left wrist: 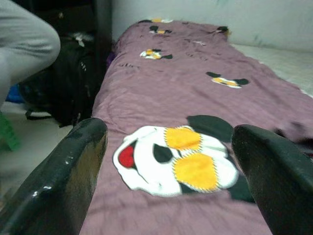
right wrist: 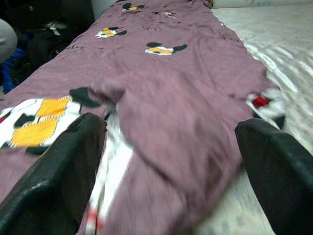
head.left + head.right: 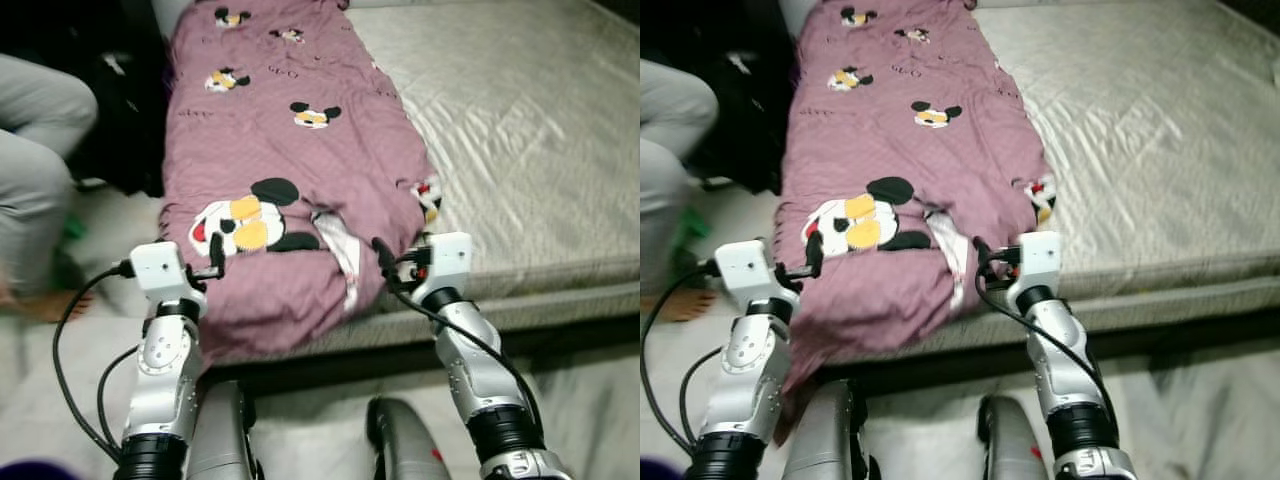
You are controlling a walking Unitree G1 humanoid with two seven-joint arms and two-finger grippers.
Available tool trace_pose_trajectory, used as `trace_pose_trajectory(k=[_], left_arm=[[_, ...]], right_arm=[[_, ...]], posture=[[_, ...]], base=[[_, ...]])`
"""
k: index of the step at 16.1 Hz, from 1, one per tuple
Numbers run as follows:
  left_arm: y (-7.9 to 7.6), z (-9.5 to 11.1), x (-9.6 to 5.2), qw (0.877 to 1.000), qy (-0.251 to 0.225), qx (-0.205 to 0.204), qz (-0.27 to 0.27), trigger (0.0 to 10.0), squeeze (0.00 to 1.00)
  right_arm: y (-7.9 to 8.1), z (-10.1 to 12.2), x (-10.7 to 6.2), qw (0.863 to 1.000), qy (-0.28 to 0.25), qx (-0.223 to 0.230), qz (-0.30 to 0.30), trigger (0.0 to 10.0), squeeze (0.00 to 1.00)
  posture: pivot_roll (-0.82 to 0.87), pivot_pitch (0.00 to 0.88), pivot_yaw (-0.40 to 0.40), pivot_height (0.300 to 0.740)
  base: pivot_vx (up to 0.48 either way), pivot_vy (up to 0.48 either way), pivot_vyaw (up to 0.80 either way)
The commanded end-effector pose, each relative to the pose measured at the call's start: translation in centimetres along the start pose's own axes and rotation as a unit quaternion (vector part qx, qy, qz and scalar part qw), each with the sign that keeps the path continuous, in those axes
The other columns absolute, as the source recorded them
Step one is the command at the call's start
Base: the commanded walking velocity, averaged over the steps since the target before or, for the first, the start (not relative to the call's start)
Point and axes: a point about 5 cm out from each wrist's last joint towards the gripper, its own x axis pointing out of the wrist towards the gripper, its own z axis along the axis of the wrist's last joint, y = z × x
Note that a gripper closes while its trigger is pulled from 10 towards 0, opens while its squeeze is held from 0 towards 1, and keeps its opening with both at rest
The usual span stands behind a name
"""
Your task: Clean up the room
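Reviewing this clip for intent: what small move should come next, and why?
Probably ease both open grippers, left and right, forward and down onto the purple blanket's near edge. It lies rumpled on the mattress, its hem just ahead of them, ungrasped.

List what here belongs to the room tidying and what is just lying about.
Job:
- purple blanket
- bed
- left pincer, open at the blanket's near end
- right pincer, open there too

Lying about:
- black bag
- seated person's leg
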Motion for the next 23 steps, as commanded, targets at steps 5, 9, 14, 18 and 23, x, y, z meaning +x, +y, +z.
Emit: trace_pose_trajectory(k=[5,9,14,18,23], left_arm=[[0.6,0.0,0.2,1.0,0.005,-0.002,0.017,10.0,0.0],[0.7,-0.1,0.2,1.0,0.011,0.002,0.024,10.0,0.0],[1.4,-0.8,-0.1,0.998,0.034,0.005,0.056,10.0,0.0],[2.7,0.5,-1.3,0.995,0.004,0.007,0.097,10.0,0.0],[4.0,0.2,-3.9,0.991,0.01,0.021,0.13,10.0,0.0]], right_arm=[[1.0,0.2,0.4,1.0,-0.004,0.005,0.017,10.0,0.0],[0.9,0.1,0.4,1.0,-0.002,0.007,0.014,10.0,0.0],[0.9,0.0,0.4,1.0,0.001,0.005,0.019,10.0,0.0],[0.7,-0.1,0.4,1.0,0.005,0.006,0.015,10.0,0.0],[0.0,0.0,0.8,1.0,0.013,0.0,0.009,10.0,0.0]], posture=[[-0.08,0.125,0.004,0.531],[-0.08,0.12,0.003,0.527],[-0.08,0.113,0.003,0.507],[-0.06,0.113,-0.002,0.498],[-0.03,0.114,-0.016,0.498]], base=[[0.201,0.0,0.0],[0.0,0.0,0.0],[0.0,0.0,0.0],[0.0,0.0,0.0],[0.0,0.0,0.0]])
